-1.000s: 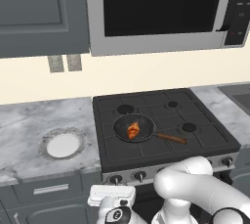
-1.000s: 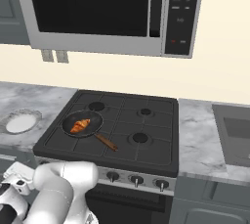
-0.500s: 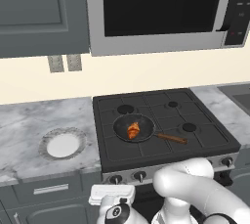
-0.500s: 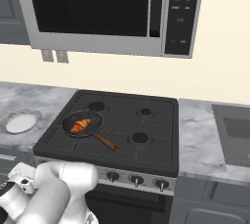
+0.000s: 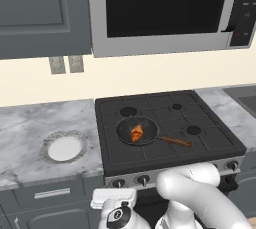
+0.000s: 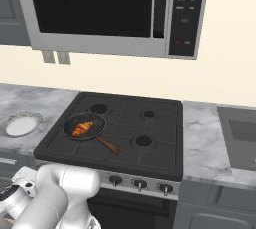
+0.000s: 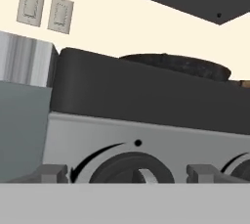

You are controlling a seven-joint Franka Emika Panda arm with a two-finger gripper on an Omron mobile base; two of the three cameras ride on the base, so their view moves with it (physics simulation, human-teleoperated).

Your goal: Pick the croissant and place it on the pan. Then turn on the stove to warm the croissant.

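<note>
The golden croissant (image 5: 136,133) (image 6: 82,128) lies inside the dark pan (image 5: 125,129) (image 6: 95,123), which rests on the front-left burner of the black stove (image 5: 200,145) (image 6: 160,148). The pan's wooden handle (image 5: 175,141) points right. My gripper (image 7: 126,173) is low in front of the stove's silver panel, open. Its fingertips (image 7: 51,173) stand on either side of a dark round knob (image 7: 132,167) without touching it. From the left base view, my hand (image 5: 114,198) sits just below the leftmost knob (image 5: 118,183).
A white plate (image 5: 64,148) (image 6: 20,124) with a patterned rim lies on the marble counter (image 5: 25,123) left of the stove. A microwave (image 5: 165,8) hangs above. More knobs (image 6: 140,184) line the panel. My white arm (image 5: 195,193) crosses in front of the stove.
My hand has crept slightly closer to the stove's front panel near the left knob. The croissant and the pan have not moved.
</note>
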